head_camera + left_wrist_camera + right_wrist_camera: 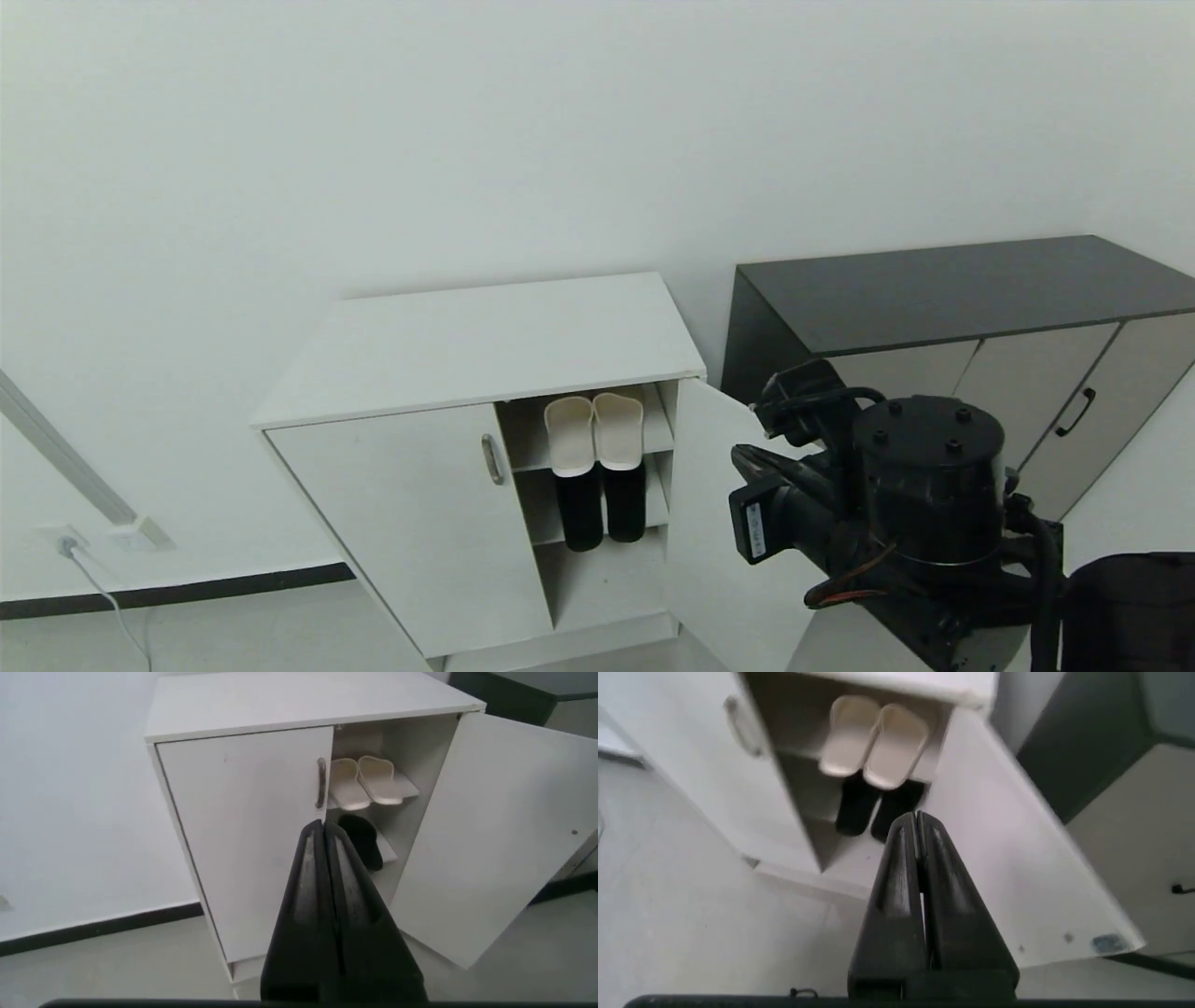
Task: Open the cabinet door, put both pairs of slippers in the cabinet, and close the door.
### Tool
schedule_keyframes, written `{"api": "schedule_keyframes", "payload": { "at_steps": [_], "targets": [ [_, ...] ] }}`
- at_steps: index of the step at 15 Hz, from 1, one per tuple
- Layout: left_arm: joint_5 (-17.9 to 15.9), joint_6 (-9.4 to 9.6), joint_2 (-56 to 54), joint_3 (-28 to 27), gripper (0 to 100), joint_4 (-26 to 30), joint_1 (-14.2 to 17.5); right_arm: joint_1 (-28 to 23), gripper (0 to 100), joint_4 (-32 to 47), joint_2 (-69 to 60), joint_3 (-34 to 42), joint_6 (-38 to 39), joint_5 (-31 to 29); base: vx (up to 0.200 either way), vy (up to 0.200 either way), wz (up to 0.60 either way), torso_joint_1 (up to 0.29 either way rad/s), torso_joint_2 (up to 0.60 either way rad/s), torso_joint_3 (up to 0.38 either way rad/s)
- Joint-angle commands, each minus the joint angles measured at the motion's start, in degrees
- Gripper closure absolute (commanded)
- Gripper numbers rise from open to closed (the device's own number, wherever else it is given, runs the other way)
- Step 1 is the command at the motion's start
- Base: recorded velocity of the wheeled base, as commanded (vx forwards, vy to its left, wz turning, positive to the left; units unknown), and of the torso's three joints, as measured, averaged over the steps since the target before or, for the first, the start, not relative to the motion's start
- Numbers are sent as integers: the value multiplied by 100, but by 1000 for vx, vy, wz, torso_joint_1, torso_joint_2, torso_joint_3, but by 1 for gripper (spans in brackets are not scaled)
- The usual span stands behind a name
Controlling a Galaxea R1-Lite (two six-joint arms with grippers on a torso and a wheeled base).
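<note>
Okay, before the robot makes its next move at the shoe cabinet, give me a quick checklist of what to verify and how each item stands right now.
1. The white slippers are inside the cabinet: ok.
2. The black slippers are inside, below the white pair: ok.
3. Slipper heels are clear of the door's swing: cannot tell.
4. The right hand is shut and empty, free to push: ok.
5. The left hand is shut and empty: ok.
6. The right door is closed: not ok, it stands wide open.
</note>
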Motion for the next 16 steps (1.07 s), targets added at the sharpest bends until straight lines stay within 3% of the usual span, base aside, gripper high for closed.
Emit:
{"api": "schedule_keyframes", "payload": {
  "at_steps": [1, 5, 7, 8, 10, 16],
  "targets": [
    [2, -2, -1, 0, 100, -3, -2, 5, 100, -9, 17, 0, 0, 1, -200, 0, 0, -7, 2, 2],
    [2, -2, -1, 0, 100, -3, -2, -92, 100, -18, 140, 0, 0, -16, -200, 0, 0, -5, 4, 1],
    [2, 7, -1, 0, 100, -3, -2, -593, 100, -264, 404, -149, -185, 10, -100, 0, 0, -1, -4, 1],
    [2, 7, -1, 0, 100, -3, -2, -1120, 100, -220, 641, -588, -273, 45, 0, 0, 0, 0, 0, 0],
    [2, -2, -1, 0, 100, -3, -2, -1665, 100, 298, 835, -1221, -255, 168, 0, 0, 0, 0, 0, 0],
    [2, -11, -1, 0, 100, -3, -2, -2527, 100, 1696, 1450, -3102, 132, 1293, 0, 0, 0, 0, 0, 0]
  ]
}}
